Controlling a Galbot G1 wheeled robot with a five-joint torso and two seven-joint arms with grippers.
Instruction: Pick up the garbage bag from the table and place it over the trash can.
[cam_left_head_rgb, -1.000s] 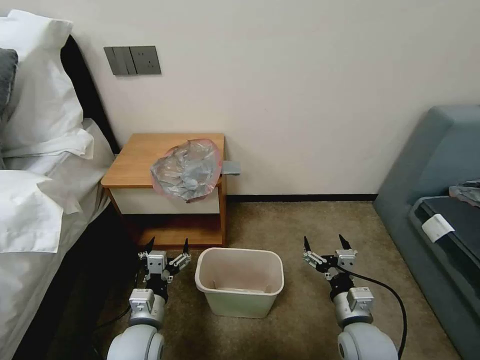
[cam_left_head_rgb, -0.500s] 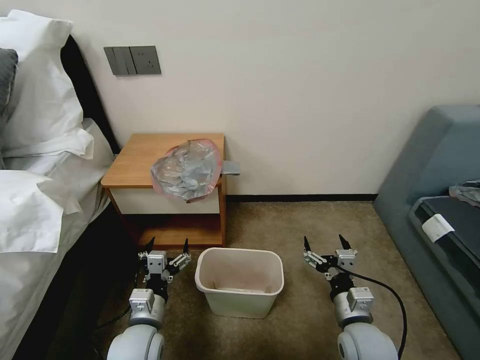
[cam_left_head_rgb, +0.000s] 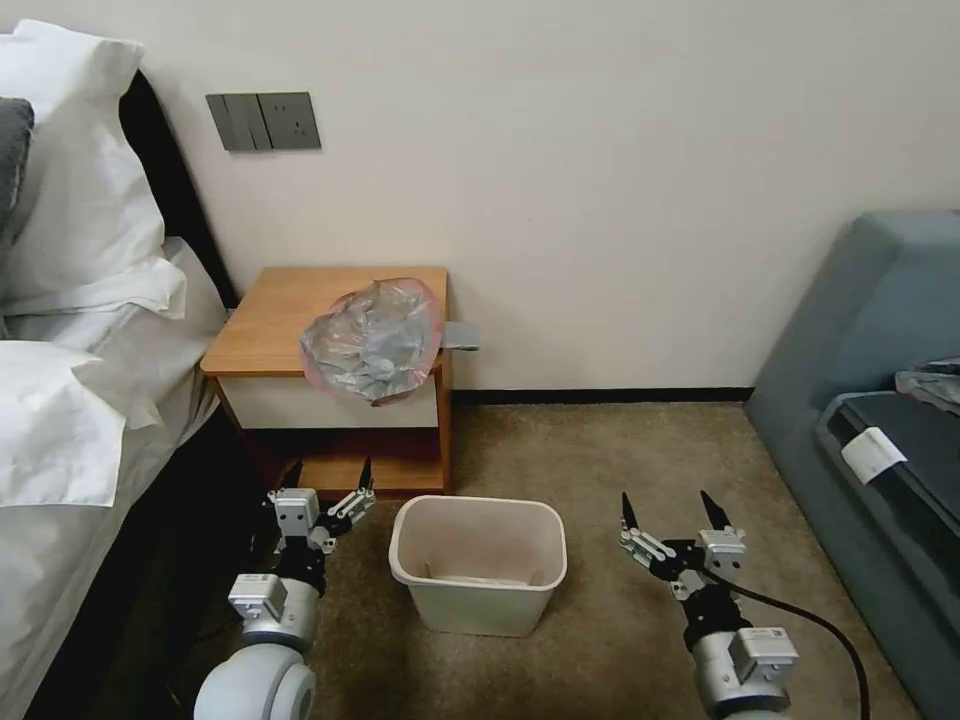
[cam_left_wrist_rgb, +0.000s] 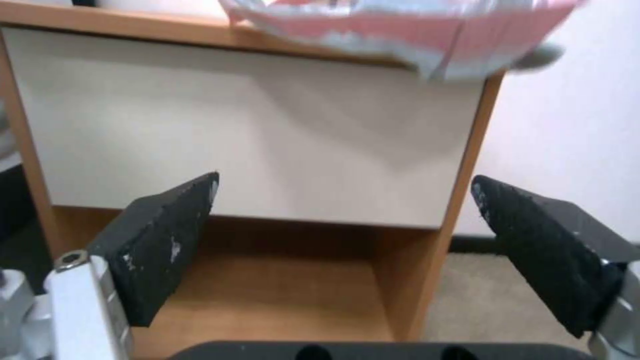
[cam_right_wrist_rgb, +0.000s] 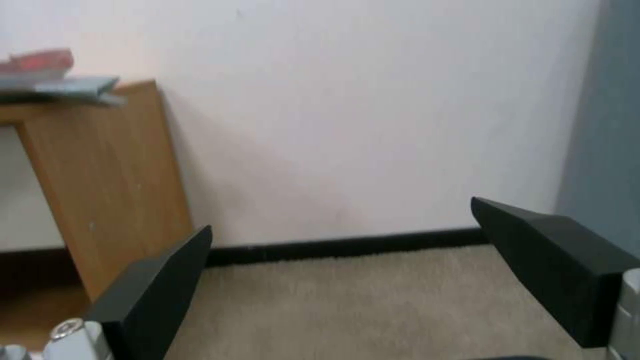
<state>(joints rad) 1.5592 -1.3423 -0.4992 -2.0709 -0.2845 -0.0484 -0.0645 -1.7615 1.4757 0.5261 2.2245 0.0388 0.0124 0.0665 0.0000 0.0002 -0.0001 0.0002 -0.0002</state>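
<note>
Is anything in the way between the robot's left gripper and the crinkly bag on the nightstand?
Nothing visible blocks it. The left gripper, fingers open, sits low before the table; the garbage bag overhangs the edge above.

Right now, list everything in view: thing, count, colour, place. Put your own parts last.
garbage bag: one, grey with pink edge, on the table, overhanging its front
table: one, orange-brown, against the wall beside the bed
trash can: one, cream, on the carpet before the table
bed: one, white, far left
wall switches: one grey panel, above the table
sofa: one, blue-grey, far right
left claw: open, low, left of the trash can
right claw: open, low, right of the trash can
</note>
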